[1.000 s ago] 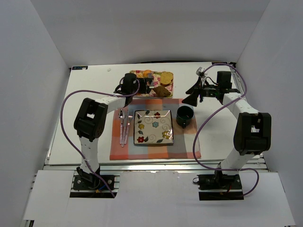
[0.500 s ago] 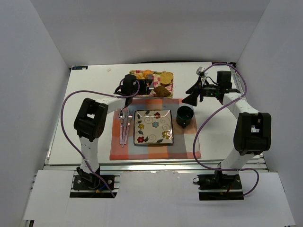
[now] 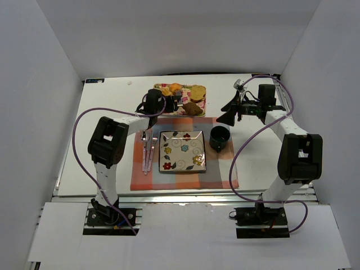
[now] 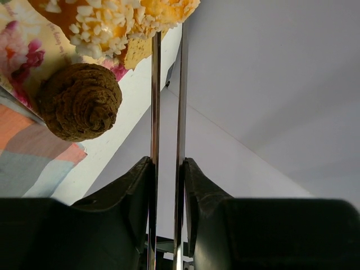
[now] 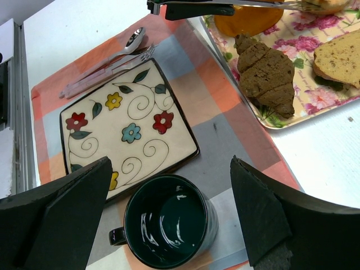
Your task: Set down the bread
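Note:
The bread, a smooth golden-orange bun [image 5: 247, 21], lies on the floral tray [image 5: 315, 98] and is partly covered by metal tongs [image 5: 225, 7]; it also shows in the top view [image 3: 176, 87]. My left gripper [image 3: 170, 101] [image 4: 167, 163] is shut on the tongs [image 4: 154, 84], whose two blades stand slightly apart and reach to a sugar-sprinkled orange pastry [image 4: 112, 22]. I see nothing between the blades. My right gripper [image 5: 170, 163] [image 3: 228, 115] is open and empty above the dark green mug [image 5: 169, 219].
A square flowered plate [image 3: 183, 160] [image 5: 95, 143] sits mid-placemat [image 3: 219, 171], with cutlery [image 3: 147, 149] to its left and the mug [image 3: 219, 136] to its right. The tray also carries a dark brown croissant [image 4: 81, 107] [image 5: 267, 73] and a bread slice [image 5: 337, 59].

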Controlling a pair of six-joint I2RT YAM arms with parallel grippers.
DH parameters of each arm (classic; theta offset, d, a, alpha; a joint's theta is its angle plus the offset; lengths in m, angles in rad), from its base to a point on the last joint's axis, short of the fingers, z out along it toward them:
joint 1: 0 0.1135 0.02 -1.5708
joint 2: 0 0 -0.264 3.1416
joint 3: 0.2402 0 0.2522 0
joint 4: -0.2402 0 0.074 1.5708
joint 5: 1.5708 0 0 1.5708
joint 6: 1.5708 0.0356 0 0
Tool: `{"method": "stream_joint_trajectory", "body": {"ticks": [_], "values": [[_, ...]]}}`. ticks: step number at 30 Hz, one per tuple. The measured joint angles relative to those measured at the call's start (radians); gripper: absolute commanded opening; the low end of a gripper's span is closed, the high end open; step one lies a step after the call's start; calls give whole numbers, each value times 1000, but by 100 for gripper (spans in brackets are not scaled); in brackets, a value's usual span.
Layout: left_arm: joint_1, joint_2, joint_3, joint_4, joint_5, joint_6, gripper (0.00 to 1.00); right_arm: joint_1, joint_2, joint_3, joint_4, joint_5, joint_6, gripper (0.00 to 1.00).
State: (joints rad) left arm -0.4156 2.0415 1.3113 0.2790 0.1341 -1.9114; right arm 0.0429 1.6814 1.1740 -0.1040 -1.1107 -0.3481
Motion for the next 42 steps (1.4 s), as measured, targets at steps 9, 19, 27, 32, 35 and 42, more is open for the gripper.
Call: {"method": "stream_joint_trajectory", "body": {"ticks": [9, 19, 27, 32, 35, 42], "values": [[0, 0, -9, 21, 0, 0, 25, -4, 0, 0, 2, 0, 1, 90], [0, 8, 41, 14, 31, 27, 15, -4, 0, 0, 2, 0, 1, 90], [-1, 8, 44, 14, 58, 34, 13, -4, 0, 0, 2, -5, 1, 89], [-1, 5, 32, 22, 69, 34, 12, -4, 0, 0, 2, -8, 1, 89], [-1, 0, 26, 31, 89, 37, 12, -4, 0, 0, 2, -9, 1, 89], [-7, -28, 22, 49, 169, 71, 10, -4, 0, 0, 2, -12, 1, 89]]}}
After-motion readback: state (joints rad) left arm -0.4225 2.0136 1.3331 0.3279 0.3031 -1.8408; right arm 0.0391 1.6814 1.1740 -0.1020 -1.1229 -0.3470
